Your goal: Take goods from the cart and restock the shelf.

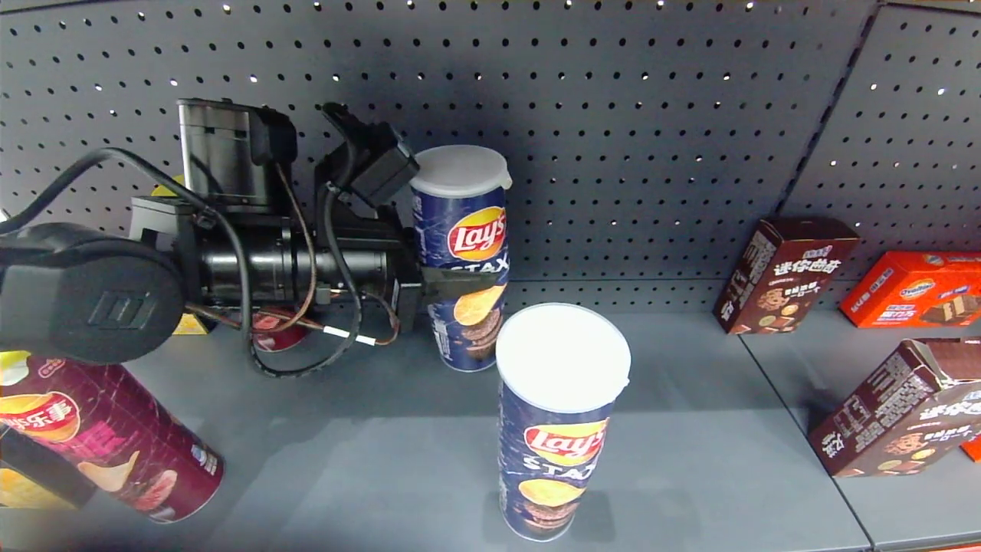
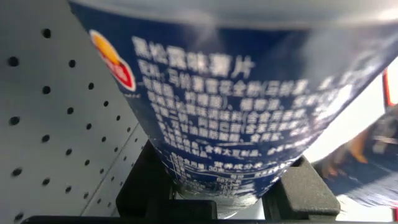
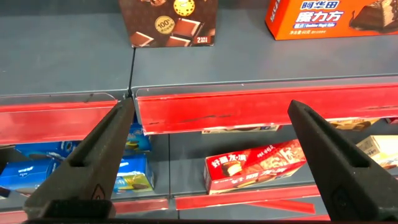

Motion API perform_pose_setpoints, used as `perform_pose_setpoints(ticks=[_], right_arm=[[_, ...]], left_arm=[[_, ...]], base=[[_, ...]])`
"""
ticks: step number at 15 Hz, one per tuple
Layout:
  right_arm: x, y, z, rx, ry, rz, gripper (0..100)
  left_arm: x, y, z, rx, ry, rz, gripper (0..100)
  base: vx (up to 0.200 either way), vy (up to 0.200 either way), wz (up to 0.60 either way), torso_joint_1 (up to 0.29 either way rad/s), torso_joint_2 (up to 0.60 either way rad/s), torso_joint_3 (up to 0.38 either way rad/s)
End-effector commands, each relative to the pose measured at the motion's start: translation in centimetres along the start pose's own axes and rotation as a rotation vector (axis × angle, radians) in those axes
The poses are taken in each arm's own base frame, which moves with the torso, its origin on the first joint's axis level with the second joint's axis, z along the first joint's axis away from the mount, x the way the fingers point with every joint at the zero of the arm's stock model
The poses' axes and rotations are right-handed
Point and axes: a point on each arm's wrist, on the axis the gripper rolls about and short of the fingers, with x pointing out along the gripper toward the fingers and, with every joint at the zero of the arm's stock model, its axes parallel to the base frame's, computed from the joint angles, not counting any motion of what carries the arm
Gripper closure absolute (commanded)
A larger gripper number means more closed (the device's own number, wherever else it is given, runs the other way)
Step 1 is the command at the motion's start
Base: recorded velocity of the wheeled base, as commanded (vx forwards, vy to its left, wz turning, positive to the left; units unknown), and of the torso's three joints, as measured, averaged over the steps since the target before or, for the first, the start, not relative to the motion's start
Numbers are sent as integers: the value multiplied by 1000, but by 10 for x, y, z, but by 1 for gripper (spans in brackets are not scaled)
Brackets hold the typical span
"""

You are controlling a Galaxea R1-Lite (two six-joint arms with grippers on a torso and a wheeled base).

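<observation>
Grey pegboard [image 1: 613, 115] backs a grey shelf [image 1: 690, 429]. On it, the left gripper [image 1: 464, 285] is clamped around the middle of an upright blue chip can [image 1: 464, 230] at the far side, close to the pegboard. A second blue can [image 1: 556, 429] stands nearer, just to its right. A maroon can [image 1: 115, 437] stands upright at the near left. The right gripper [image 3: 211, 168] is spread wide, holding nothing, before red-edged lower shelves [image 3: 249, 109].
</observation>
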Motion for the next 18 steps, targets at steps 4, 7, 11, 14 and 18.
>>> perform_pose_setpoints(ticks=[4,7,11,14,18], right_arm=[[0,0,0,0,0,1,0],[0,0,0,0,2,1,0],[0,0,0,0,2,1,0],[0,0,0,0,2,1,0],[0,0,0,0,0,1,0]], left_arm=[[21,14,-10,-4,12,-10,100],[30,21,-9,5,2,-7,100],[40,25,-16,14,8,-14,100],[46,29,-18,23,7,-16,100],[56,34,-21,26,4,-19,100]], base=[[0,0,0,0,0,0],[0,0,0,0,0,0],[0,0,0,0,0,0],[0,0,0,0,0,0],[0,0,0,0,0,0]])
